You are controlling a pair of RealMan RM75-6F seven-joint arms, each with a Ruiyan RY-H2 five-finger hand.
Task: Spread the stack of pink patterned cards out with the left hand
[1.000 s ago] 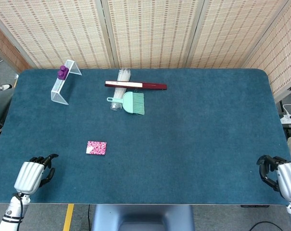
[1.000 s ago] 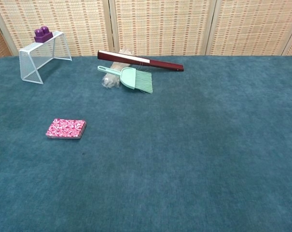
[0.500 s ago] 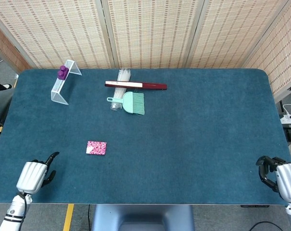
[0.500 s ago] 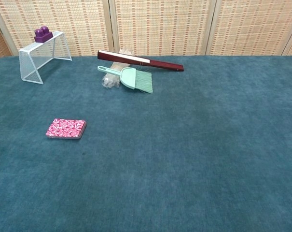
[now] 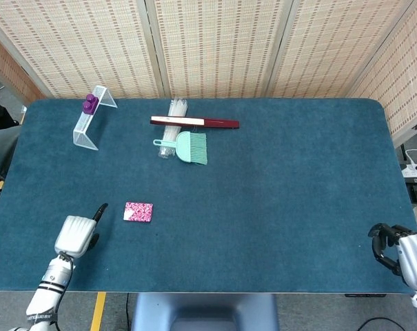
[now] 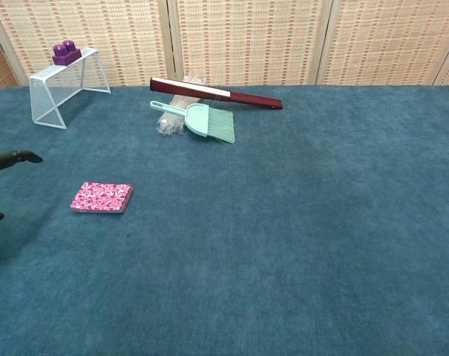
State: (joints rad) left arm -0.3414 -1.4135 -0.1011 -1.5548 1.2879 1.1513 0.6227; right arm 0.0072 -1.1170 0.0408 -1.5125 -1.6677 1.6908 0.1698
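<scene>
The stack of pink patterned cards [image 5: 138, 212] [image 6: 101, 197] lies squared up on the blue felt table [image 5: 277, 193], left of centre and toward the front. My left hand [image 5: 77, 235] hovers just left of the stack, apart from it, holding nothing, with one finger stretched toward the cards. In the chest view only the left hand's dark fingertips [image 6: 15, 157] poke in at the left edge, spread apart. My right hand [image 5: 400, 251] sits at the front right corner with its fingers curled in on nothing.
At the back left stands a white wire rack [image 5: 89, 124] [image 6: 61, 85] with a purple block [image 5: 90, 103] on top. Back centre hold a dark red closed fan [image 5: 194, 123], a mint hand brush [image 5: 186, 146] and a clear bundle [image 5: 172, 127].
My left hand has moved forward and right from the front left corner to just beside the cards, and its fingertips have entered the chest view. The right hand has stayed put.
</scene>
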